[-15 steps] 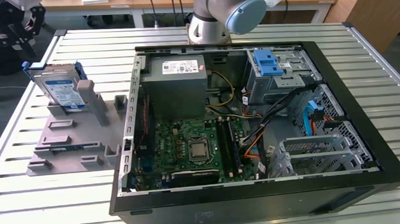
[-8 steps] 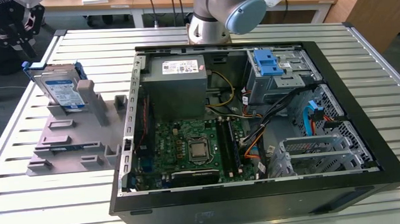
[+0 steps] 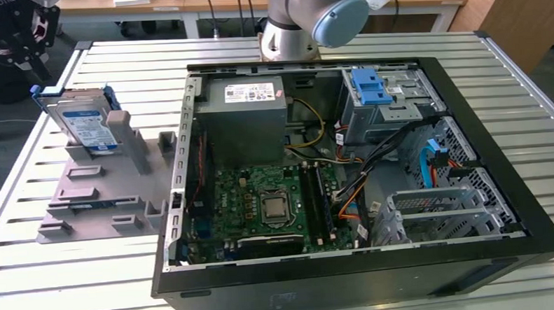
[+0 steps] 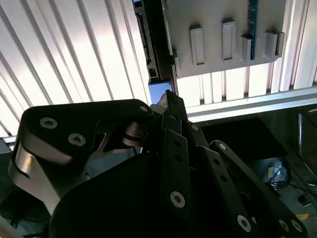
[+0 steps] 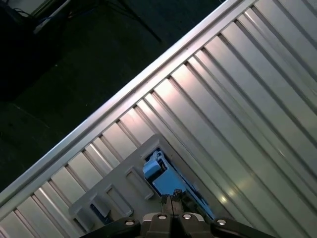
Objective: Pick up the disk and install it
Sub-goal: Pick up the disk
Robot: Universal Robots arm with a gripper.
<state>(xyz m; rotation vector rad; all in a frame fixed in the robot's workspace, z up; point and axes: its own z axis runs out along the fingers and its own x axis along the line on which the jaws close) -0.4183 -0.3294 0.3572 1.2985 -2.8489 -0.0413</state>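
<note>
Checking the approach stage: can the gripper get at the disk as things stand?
Probably yes. The gripper hangs over the disk, which stands upright in the holder with its top edge bare; nothing lies between. The fingers look shut.

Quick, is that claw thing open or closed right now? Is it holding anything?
Gripper: closed, fingertips together, holding nothing. It hangs over the disk, which stands upright in the grey holder.
</note>
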